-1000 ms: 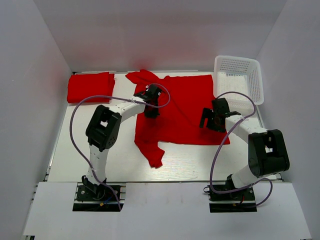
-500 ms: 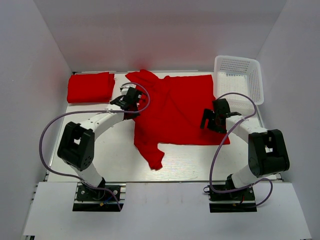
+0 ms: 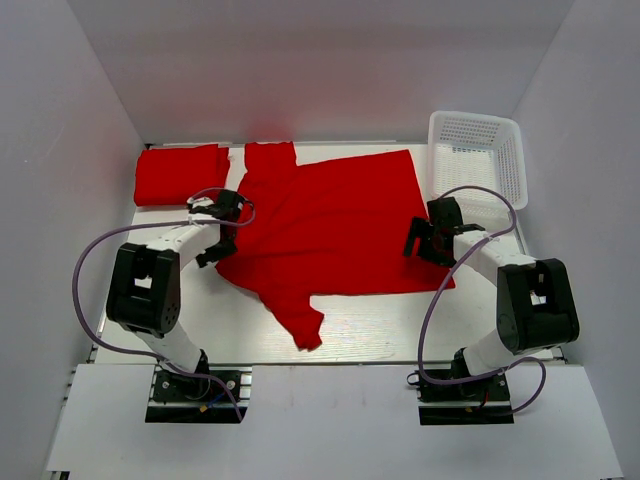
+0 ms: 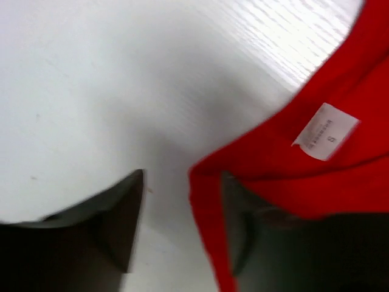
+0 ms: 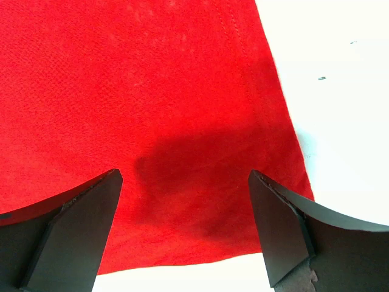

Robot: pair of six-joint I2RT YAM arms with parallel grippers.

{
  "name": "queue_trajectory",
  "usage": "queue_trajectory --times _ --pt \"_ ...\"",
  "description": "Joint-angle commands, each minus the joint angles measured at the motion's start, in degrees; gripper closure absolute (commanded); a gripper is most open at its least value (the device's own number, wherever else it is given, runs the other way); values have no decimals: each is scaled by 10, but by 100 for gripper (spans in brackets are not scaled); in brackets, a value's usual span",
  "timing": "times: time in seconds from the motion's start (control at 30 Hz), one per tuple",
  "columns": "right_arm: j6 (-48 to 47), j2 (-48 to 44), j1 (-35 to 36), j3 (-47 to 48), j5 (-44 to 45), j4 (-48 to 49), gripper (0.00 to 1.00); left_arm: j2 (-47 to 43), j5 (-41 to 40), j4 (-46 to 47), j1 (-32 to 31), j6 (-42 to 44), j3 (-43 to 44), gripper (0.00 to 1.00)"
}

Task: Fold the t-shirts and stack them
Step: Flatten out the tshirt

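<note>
One red t-shirt (image 3: 335, 220) lies spread out in the middle of the table, one sleeve (image 3: 305, 325) pointing to the near edge. A second t-shirt (image 3: 180, 173) sits folded at the back left. My left gripper (image 3: 222, 228) is at the spread shirt's left edge. In the left wrist view its jaws (image 4: 182, 225) stand apart, with the shirt's edge (image 4: 209, 207) lying loose next to the right finger (image 4: 243, 225) and a white label (image 4: 325, 137) beyond. My right gripper (image 3: 420, 240) hovers open (image 5: 185, 225) over the shirt's right hem (image 5: 182, 182).
A white mesh basket (image 3: 478, 155) stands at the back right, just beyond the right arm. White walls close in the table on three sides. Bare white tabletop (image 4: 91, 91) shows to the left of the spread shirt.
My left gripper pulled the shirt's left side leftward, spreading it flatter, then opened and let the cloth go. The right arm has stayed put.
</note>
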Motion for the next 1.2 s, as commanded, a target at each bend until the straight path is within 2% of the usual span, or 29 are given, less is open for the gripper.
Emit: queue_trajectory --times 0.0,0.07,0.2,0.23,0.33,0.43,0.47,0.53,0.7,0.87,0.93,1.07,1.17 --pt "1 0 -1 0 -6 -1 10 -11 -23 -29 20 -19 19 24" --pt "-3 -5 -1 0 -5 0 10 -5 -17 -51 26 -19 51 15" --pt "-21 -22 2 5 -31 1 10 -4 2 -62 31 -8 105 10" --pt "-25 -35 4 6 -38 2 10 -13 12 -48 31 6 111 10" --pt "-47 -62 5 5 -76 43 10 -13 74 31 20 80 132 0" --pt "-63 -73 7 7 -102 66 10 5 127 73 14 129 148 0" --pt "-65 -69 6 20 -112 69 10 16 173 87 14 143 153 0" --pt "-74 -58 7 32 -126 78 10 57 214 113 8 175 176 0" --pt "-83 17 6 108 -151 101 10 161 240 113 -4 208 274 0" --pt "-73 103 6 164 -140 100 10 271 276 133 -9 255 362 0" --pt "-65 124 6 167 -134 105 10 306 276 111 -9 266 396 0" --pt "-40 169 4 186 -108 94 10 384 270 67 -9 266 496 0" --pt "-17 203 0 209 -42 79 10 421 278 62 -9 272 530 0"
